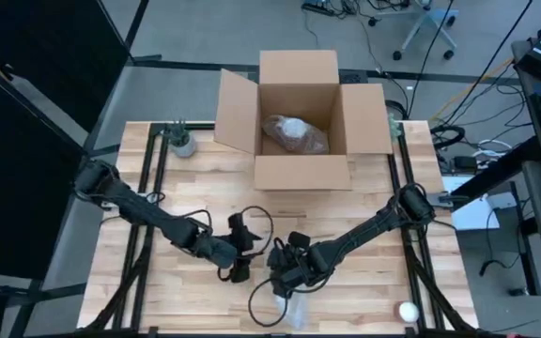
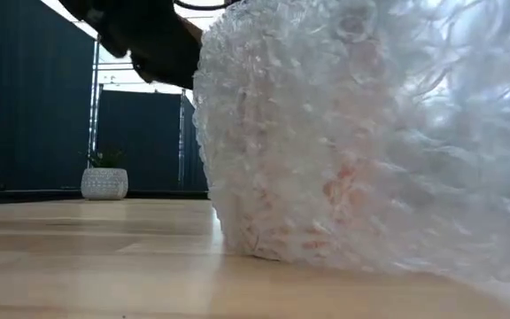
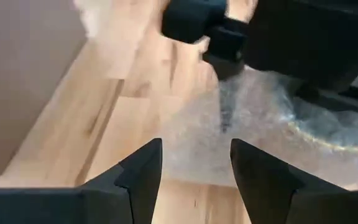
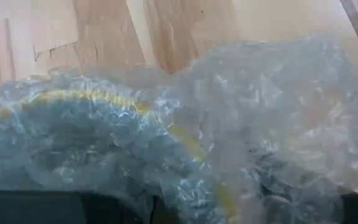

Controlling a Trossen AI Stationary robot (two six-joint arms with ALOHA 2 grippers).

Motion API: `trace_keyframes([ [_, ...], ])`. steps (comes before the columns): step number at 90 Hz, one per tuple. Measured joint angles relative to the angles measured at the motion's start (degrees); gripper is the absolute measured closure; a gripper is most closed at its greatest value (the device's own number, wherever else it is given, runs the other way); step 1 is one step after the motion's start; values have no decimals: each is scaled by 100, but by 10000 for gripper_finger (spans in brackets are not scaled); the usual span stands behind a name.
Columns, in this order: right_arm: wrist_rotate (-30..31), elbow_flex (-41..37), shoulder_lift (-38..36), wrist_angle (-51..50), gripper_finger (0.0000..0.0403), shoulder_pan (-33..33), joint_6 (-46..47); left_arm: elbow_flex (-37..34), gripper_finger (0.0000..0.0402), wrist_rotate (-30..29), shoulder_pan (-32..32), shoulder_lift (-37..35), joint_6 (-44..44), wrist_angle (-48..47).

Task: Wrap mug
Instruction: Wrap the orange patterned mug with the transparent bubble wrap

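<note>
The mug [image 4: 98, 137] lies at the table's near edge, swathed in bubble wrap [image 1: 294, 308], with only a yellow rim showing through the plastic in the right wrist view. The bundle fills most of the low view, resting on the wooden table [image 1: 139, 282].

The right gripper [image 1: 285, 274] is directly over the bundle, pressed close against the wrap; its own camera sees plastic right up against the fingers. Whether those fingers are spread or pinched on the wrap cannot be told, since the plastic hides them.

The left gripper [image 1: 239, 268] sits just beside the right one, toward the left side of the table. Its fingers [image 3: 138, 177] stand moderately apart with nothing between them. The wrap's edge lies on the table just ahead of the fingertips, apart from them, and the right gripper's dark body is beyond it.

Farther back, at the middle of the table's far edge, stands an open cardboard box [image 1: 299, 174] with a wrapped bundle [image 1: 294, 134] inside. A small planter [image 1: 183, 143] is at the far left corner, and a white ball [image 1: 409, 311] lies near the near right corner.
</note>
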Motion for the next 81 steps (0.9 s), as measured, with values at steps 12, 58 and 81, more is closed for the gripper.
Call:
trace_keyframes([
  [12,7,0,0,13,216,0,-51,-2,223,105,125,211,159,120],
  [58,20,0,0,33,216,7,-117,-5,223,128,195,272,602,-96],
  [81,20,0,0,37,216,7,-119,-5,223,130,200,272,591,-59],
])
